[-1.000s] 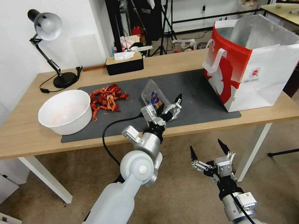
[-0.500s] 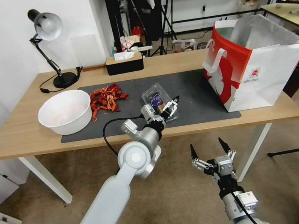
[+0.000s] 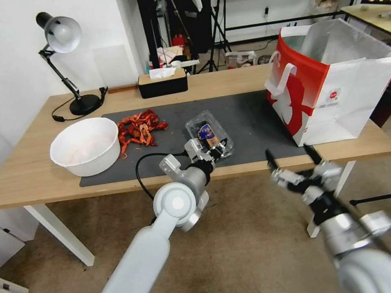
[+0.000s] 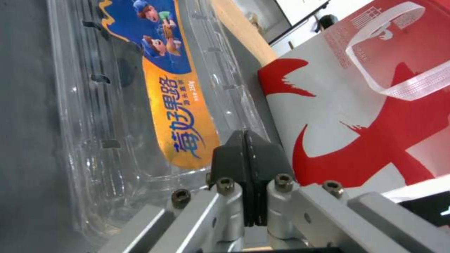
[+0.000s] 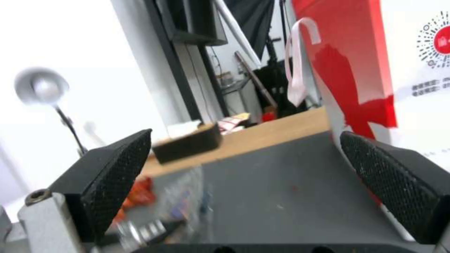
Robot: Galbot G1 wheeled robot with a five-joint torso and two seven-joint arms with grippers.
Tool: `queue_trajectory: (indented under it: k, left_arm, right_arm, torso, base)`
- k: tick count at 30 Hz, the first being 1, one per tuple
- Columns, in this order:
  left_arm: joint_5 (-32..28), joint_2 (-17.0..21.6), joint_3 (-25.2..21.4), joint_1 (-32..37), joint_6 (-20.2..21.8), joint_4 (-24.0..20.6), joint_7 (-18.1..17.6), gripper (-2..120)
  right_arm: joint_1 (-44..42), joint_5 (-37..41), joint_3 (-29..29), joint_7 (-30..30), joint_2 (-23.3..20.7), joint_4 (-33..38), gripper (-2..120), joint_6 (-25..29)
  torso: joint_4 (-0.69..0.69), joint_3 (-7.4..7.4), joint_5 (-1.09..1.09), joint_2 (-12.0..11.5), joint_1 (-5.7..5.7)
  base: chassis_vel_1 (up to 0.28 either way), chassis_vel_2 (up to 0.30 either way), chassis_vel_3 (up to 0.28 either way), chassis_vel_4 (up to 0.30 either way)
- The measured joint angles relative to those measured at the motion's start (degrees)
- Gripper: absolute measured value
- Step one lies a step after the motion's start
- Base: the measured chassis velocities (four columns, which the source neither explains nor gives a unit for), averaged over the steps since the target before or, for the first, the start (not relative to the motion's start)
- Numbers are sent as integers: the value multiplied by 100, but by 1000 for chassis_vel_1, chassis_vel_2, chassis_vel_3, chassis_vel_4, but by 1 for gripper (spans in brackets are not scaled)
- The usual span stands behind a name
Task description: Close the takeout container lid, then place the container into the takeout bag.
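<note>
The takeout container lies flat on the dark mat, a clear clamshell with its lid down; the lid bears a blue and orange sticker. My left gripper is at the container's near edge, and in the left wrist view it is shut, fingertips pressed together against the lid's rim with nothing between them. The red-and-white takeout bag stands open at the mat's right end. My right gripper hangs open just in front of the table's front edge, below the bag; its pads are wide apart and hold nothing.
A white bowl and a heap of red crayfish sit left of the container. A black tissue box and a desk lamp stand at the back of the wooden table. Bare mat lies between container and bag.
The lid was standing up and has come down flat. My left gripper shut and sank to the container's near edge. My right arm rose and swung right toward the table's front edge.
</note>
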Motion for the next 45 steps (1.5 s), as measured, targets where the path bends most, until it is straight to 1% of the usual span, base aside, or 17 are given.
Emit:
queue_trajectory:
  k: [2,3,4,7,9,11,12,15,16,19,26,29,33,34,37,40,45]
  left_arm:
    - [1,18,1,-2,6,2,-1,0]
    - [1,18,1,-2,6,2,-1,0]
    - [1,27,1,-3,8,3,-1,0]
    - [2,49,-1,-10,16,9,-2,0]
    - [2,52,0,-13,18,10,-1,0]
    - [3,59,0,-16,32,10,-3,0]
    - [3,59,0,-16,32,10,-3,0]
    - [8,71,8,-22,42,19,-8,0]
    - [8,71,8,-22,42,19,-8,0]
    - [13,81,16,-28,55,32,-13,0]
    - [17,82,6,-16,60,63,-39,0]
    - [17,88,2,-23,60,64,-39,0]
    - [17,88,-7,-31,55,64,-35,0]
    - [17,88,-7,-31,55,64,-35,0]
    - [16,87,-16,-9,52,64,-27,0]
    - [15,87,-20,9,50,63,-26,0]
    - [16,92,-23,12,49,61,-16,0]
  right_arm:
    - [282,1254,163,367,-282,65,100,-393]
    - [282,1254,163,367,-282,65,100,-393]
    - [450,1837,209,596,-424,57,100,-567]
    - [979,2977,168,1094,-791,-215,100,-911]
    - [1121,3147,116,1190,-861,-306,100,-968]
    - [1731,3720,-138,1527,-1063,-719,100,-1159]
    - [1731,3720,-138,1527,-1063,-719,100,-1159]
    - [2470,4148,-466,1870,-1166,-1227,100,-1377]
    - [2470,4148,-466,1870,-1166,-1227,100,-1377]
    - [3100,4398,-802,2223,-1171,-1675,100,-1733]
    - [3840,4474,-1366,2446,-1155,-2252,100,-2183]
    - [4375,4491,-1809,2619,-1140,-2628,100,-2559]
    - [4835,4488,-2171,2875,-1086,-2954,100,-2937]
    - [4835,4488,-2171,2875,-1086,-2954,100,-2937]
    - [5178,4556,-2343,3070,-1024,-3249,100,-3397]
    - [5349,4639,-2470,3167,-1012,-3421,100,-3604]
    - [5564,4828,-2740,3278,-1034,-3670,100,-3684]
  torso:
    - [0,0,0,0,0]
    - [0,0,0,0,0]
    - [-1,0,0,0,0]
    - [0,0,0,0,0]
    - [-1,0,0,0,0]
    - [1,1,0,0,0]
    - [1,1,0,0,0]
    - [1,2,-1,0,1]
    - [1,2,-1,0,1]
    - [0,2,-1,0,1]
    - [0,1,-1,-1,1]
    - [0,1,-1,0,1]
    - [1,1,-2,1,1]
    - [1,1,-2,1,1]
    - [0,1,-2,0,1]
    - [0,1,-1,1,1]
    - [0,0,-1,0,1]
  base:
    - [0,0,0,0]
    - [0,0,0,0]
    - [0,0,0,0]
    - [0,0,0,0]
    - [0,0,0,0]
    - [0,0,0,0]
    - [0,0,0,0]
    - [0,0,0,0]
    - [0,0,0,0]
    - [0,0,0,0]
    - [0,0,0,0]
    - [0,0,0,0]
    - [0,0,0,0]
    - [0,0,0,0]
    - [0,0,0,0]
    - [0,0,0,0]
    - [0,0,0,0]
